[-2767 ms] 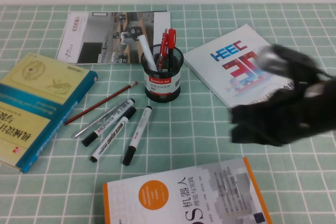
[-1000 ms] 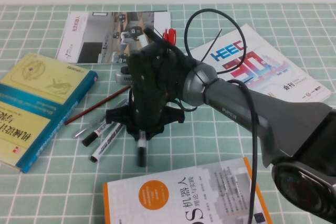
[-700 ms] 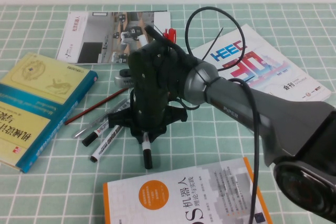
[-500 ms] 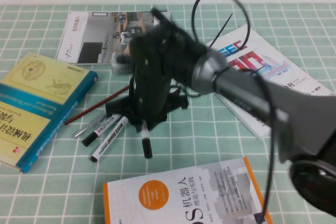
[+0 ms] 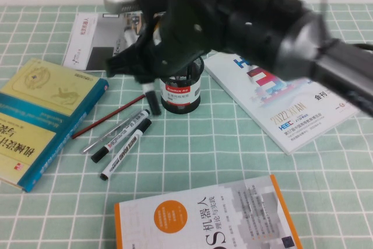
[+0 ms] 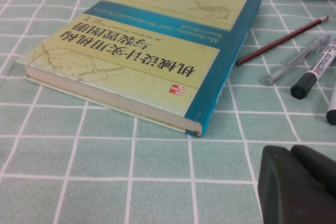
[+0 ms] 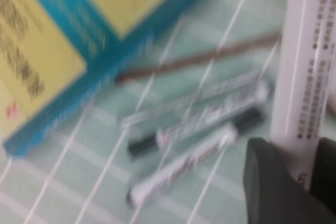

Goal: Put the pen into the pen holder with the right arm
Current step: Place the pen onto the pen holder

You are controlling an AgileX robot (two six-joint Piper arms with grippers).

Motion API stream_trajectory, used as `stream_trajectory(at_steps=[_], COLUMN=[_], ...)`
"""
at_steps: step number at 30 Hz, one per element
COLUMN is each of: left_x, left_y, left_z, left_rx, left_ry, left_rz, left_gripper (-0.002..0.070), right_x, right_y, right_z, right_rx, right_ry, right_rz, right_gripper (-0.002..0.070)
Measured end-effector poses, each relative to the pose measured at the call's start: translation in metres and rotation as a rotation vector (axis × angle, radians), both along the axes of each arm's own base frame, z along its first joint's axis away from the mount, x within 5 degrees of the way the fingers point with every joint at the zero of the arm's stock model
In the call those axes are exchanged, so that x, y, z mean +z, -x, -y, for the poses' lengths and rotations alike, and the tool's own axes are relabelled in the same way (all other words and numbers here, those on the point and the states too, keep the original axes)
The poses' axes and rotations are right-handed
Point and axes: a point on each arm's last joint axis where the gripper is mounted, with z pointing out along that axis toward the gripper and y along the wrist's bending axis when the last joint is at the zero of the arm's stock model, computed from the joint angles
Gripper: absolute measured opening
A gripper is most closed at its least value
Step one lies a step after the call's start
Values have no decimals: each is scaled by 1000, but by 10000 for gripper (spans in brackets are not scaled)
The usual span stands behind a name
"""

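Now the right hand [image 5: 152, 80] is clamped on the pen [image 5: 152, 100], lifted off the desk [image 5: 233, 150] just left of the pen holder [image 5: 180, 93]; its long axis hangs near-vertical, black cap downward. Left hand [image 6: 299, 187] is low beside the yellow book [image 6: 152, 56]; its grip I cannot tell.

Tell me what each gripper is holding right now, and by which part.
The right gripper, raised beside the pen holder, grips the pen by its white barrel. The left gripper, low near the yellow book, holds nothing visible.

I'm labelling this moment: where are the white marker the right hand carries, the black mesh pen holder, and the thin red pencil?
White-barrelled marker [image 7: 303, 72], right wrist view, printed barrel.
Black wire-mesh pen holder [image 5: 180, 95], high view, front label.
Thin red pencil [image 6: 281, 40], left wrist view, mid-shaft.
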Motion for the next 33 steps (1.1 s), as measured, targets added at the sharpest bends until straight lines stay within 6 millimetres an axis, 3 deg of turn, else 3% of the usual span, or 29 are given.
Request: stream_trajectory(at_steps=[5,13,23,33], left_x=[0,0,0,0], left_y=[0,0,0,0], left_z=[0,0,0,0], left_rx=[0,0,0,0], left_ry=[0,0,0,0], left_rz=[0,0,0,0], left_gripper=[-6,-6,-6,-6], right_x=[6,-25,-47,-85], right_y=[5,-1,-43,-60], right_z=[15,44,77,74], right_rx=[33,93,27,35], right_ry=[-92,-313,-403,-395], right_rz=[214,502,657,649], right_gripper=[125,125,125,124])
